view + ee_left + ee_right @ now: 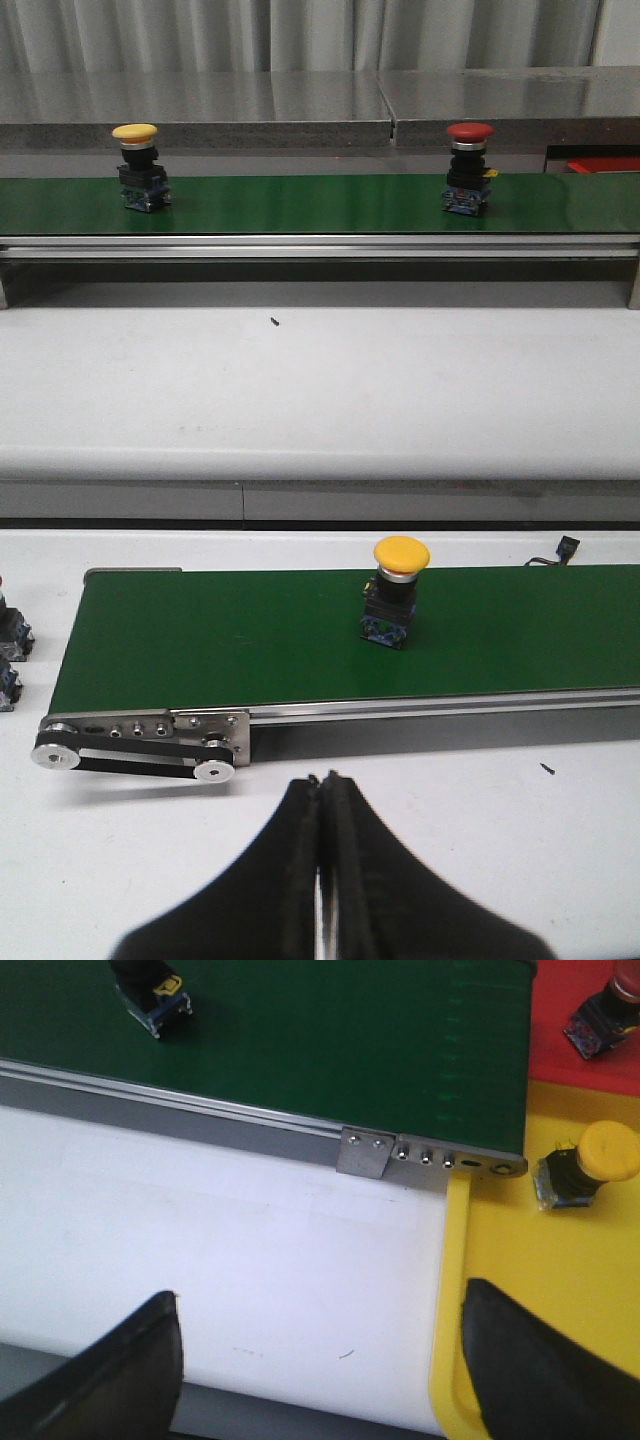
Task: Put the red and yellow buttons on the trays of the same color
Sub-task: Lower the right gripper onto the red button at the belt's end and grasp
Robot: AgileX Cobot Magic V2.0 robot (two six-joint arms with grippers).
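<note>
Two buttons stand upright on the green belt (pixel 300 205), well apart: the yellow button (pixel 140 166) and the red button (pixel 469 168). Neither is held, so I judge the step in hand to be the approach before a pick. My left gripper (pixel 322 785) is closed with its fingers pressed together and holds nothing; the yellow button stands ahead of it, across the belt's near rail. My right gripper (pixel 320 1340) is spread wide and empty above the white table (pixel 250 1250). Just beside its right finger lies the yellow tray (pixel 520 1290), which already carries one yellow-capped button (pixel 590 1165); the red tray (pixel 560 1005) lies beyond it and bears another button (pixel 600 1022), only partly visible. The red button's base shows ahead on the belt, well apart from my right fingers. The next move calls for reaching forward over the rail, centring the open fingers around a button's body below its cap, closing, then carrying it to the matching tray.
</note>
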